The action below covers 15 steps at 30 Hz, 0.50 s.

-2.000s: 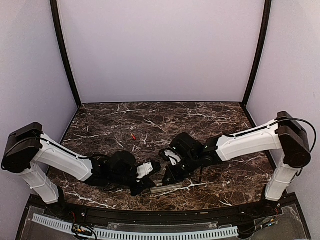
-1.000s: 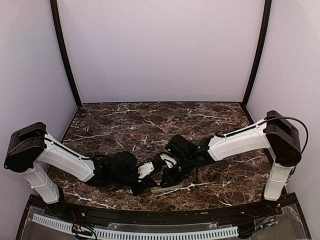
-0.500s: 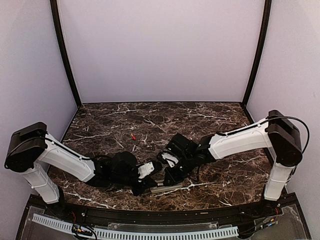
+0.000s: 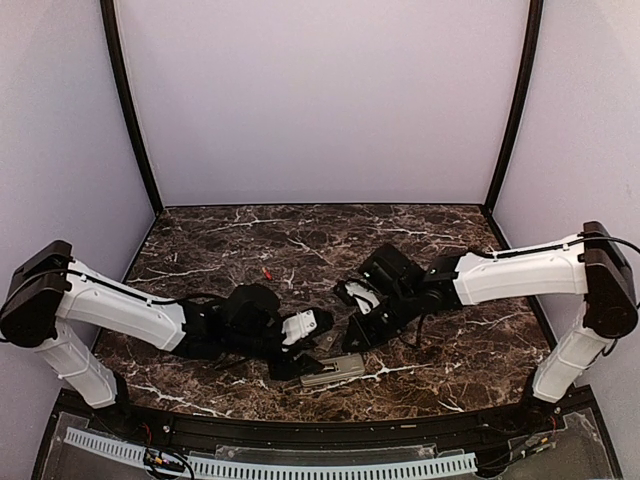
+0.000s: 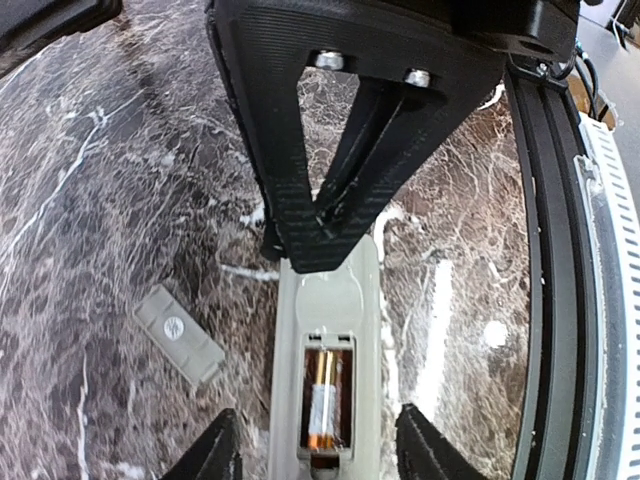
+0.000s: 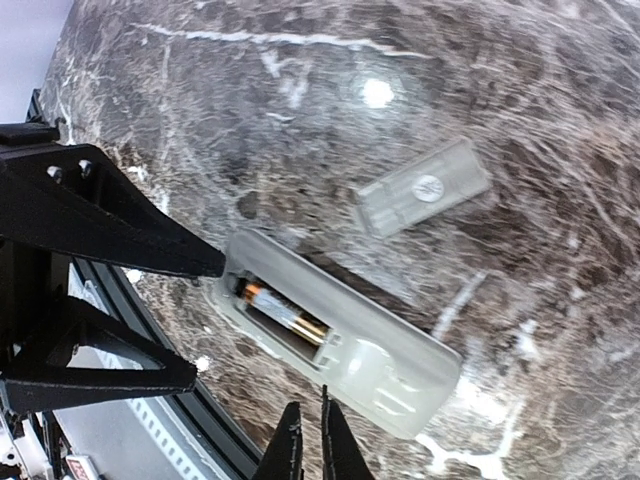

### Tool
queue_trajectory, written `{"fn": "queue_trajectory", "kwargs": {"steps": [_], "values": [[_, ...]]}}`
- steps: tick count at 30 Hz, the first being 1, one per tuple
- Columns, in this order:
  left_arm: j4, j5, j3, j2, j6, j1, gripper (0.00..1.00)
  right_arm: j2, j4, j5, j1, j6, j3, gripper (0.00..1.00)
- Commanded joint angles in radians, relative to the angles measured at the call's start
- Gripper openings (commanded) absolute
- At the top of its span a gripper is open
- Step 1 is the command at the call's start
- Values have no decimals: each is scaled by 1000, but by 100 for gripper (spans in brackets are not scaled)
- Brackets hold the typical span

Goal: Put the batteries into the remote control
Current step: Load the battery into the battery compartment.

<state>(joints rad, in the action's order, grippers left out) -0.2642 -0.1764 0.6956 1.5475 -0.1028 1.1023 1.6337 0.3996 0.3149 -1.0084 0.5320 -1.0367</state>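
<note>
Battery [image 5: 322,405] lies inside remote control [image 5: 325,290], left tool [image 5: 318,450] seemingly straddling it.

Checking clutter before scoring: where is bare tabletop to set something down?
Bare marble: far half of the table behind the red battery, and the near right corner by the right arm. Crowded near-centre: remote control, grey cover, left gripper, right gripper.

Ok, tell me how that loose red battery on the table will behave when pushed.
The red battery looks like a slim cylinder lying flat, so it will probably roll when nudged sideways. The table looks glossy and flat, so it may skid too. Being so tiny, it is likely light and easy to flick away.
</note>
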Motion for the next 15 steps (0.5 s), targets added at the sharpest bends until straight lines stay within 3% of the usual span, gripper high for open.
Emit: {"fn": "queue_trajectory", "kwargs": {"steps": [1, 15], "values": [[121, -25, 105, 102, -93, -2, 54, -46, 0, -27, 38, 6, 64, 8], [243, -127, 236, 230, -144, -62, 54, -113, -69, -13, 45, 28, 165, 10]]}}
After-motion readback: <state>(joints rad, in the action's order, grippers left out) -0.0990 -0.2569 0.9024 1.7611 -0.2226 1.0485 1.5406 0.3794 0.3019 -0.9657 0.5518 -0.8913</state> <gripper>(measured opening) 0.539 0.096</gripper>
